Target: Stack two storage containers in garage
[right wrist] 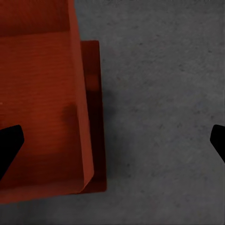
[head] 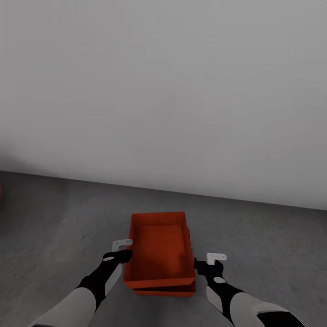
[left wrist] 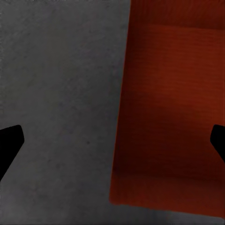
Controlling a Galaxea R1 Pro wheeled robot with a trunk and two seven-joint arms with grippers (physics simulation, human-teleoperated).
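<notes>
The two storage containers sit stacked on the dark grey concrete floor (head: 54, 227) of the garage. The upper orange-red bin (head: 159, 247) rests in the lower one, whose rim (head: 165, 289) pokes out at the near side. My left gripper (head: 122, 255) hangs open over the upper bin's left wall (left wrist: 122, 117). On the other side my right gripper (head: 203, 265) is open over the right wall (right wrist: 79, 103), with the lower bin's edge (right wrist: 93, 117) showing beside it. Dark fingertips (left wrist: 9, 145) (right wrist: 9, 145) stand wide apart and hold nothing.
A plain white-grey wall (head: 163, 91) rises just behind the stack and meets the floor a short way beyond it. Bare concrete spreads to both sides. A small red sliver (head: 1, 188) shows at the far left edge.
</notes>
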